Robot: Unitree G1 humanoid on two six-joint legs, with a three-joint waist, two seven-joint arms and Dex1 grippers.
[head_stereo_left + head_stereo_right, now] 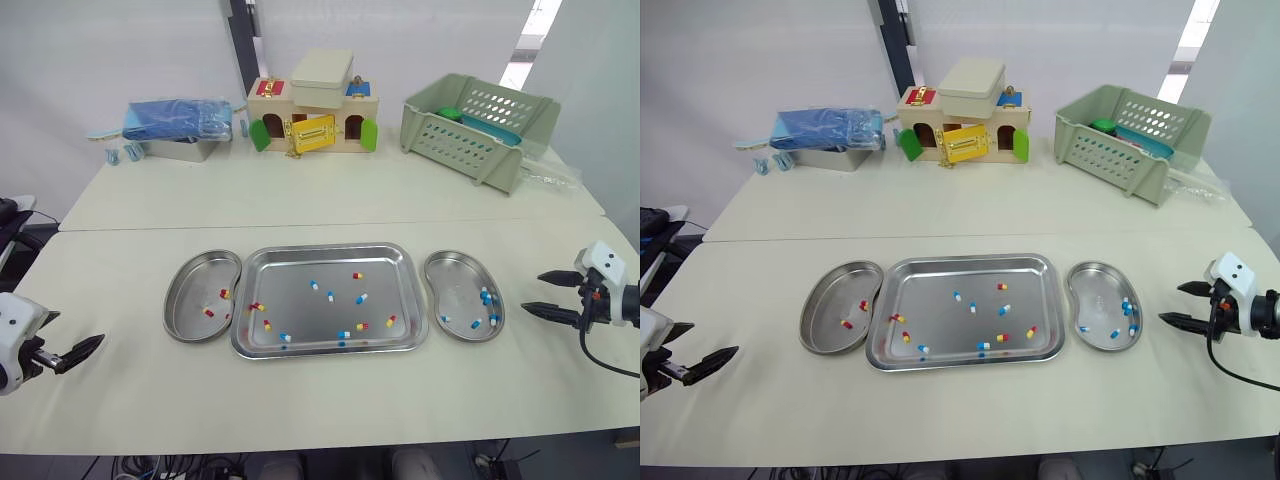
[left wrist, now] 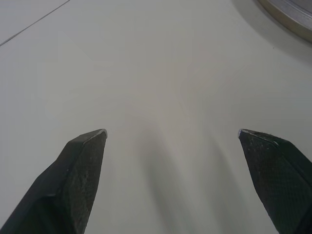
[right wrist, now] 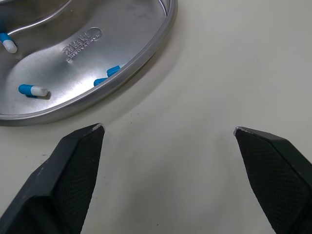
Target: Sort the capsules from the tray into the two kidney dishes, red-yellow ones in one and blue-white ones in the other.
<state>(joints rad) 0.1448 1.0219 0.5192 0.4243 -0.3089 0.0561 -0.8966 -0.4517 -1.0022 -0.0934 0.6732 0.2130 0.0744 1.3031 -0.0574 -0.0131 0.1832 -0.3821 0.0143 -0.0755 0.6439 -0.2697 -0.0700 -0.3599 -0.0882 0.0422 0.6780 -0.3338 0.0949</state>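
Observation:
A steel tray (image 1: 300, 268) lies mid-table with several loose capsules, such as a blue-white one (image 1: 313, 284) and a red-yellow one (image 1: 357, 275). The left kidney dish (image 1: 190, 288) holds red-yellow capsules (image 1: 209, 312). The right kidney dish (image 1: 455, 285) holds several blue-white capsules (image 1: 485, 296), also seen close up (image 3: 33, 90). My left gripper (image 1: 85, 350) hovers open over bare table, left of the left dish and nearer the table's front edge. My right gripper (image 1: 533, 292) is open and empty, just right of the right dish.
Along the far edge stand a green plastic basket (image 1: 480, 130), a wooden toy house (image 1: 315, 120) and a metal box with blue cloth (image 1: 180, 125). A seam (image 1: 300, 225) crosses the table behind the tray.

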